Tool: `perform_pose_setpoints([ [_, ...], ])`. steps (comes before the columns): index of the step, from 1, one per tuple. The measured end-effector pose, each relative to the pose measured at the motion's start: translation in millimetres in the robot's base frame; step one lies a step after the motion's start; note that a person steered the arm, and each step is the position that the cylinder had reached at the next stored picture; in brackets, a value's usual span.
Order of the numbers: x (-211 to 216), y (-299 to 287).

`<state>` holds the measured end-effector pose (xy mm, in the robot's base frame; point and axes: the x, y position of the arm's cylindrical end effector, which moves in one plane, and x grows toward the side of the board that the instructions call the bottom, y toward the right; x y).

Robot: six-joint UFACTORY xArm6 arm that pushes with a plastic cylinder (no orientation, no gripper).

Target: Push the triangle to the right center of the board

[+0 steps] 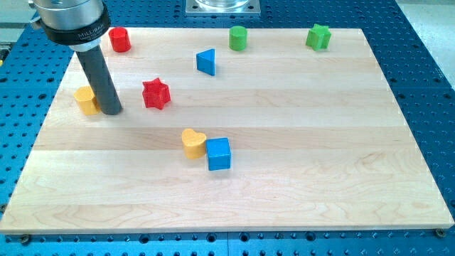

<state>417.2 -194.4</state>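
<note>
Blue triangle: lies in the upper middle of the board, toward the view's top, well left of the right-centre goal.
Goal zone: right centre of the board, bare wood; it lies to the view's right of the triangle and lower.
Neighbours of the triangle: green cylinder near its upper right; green star-like block further right along the top edge. Both sit above the likely push line.
My tip: far left of the board, just beside a yellow block, whose shape I cannot make out, with the red star near on its right. Well apart from the triangle.
Pincer state: I carry none; a bare rod only, nothing grasped.
Approach, as I judge it: pass round the red star and arrive at the triangle's upper-left side.
Push, as I judge it: drive rightward and slightly down, through the block's middle, so it does not spin off.
Risk: a slanted face may deflect the rod; correct early.
Other blocks: red cylinder at top left, yellow heart touching blue cube at centre; all are off the route.
</note>
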Motion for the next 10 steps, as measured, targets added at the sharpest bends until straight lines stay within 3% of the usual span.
perform_pose_setpoints([
  [2,-4,1],
  [4,-93,40],
  [5,-103,93],
  [7,-116,159],
  [8,-79,223],
  [9,-71,256],
  [10,-98,199],
])
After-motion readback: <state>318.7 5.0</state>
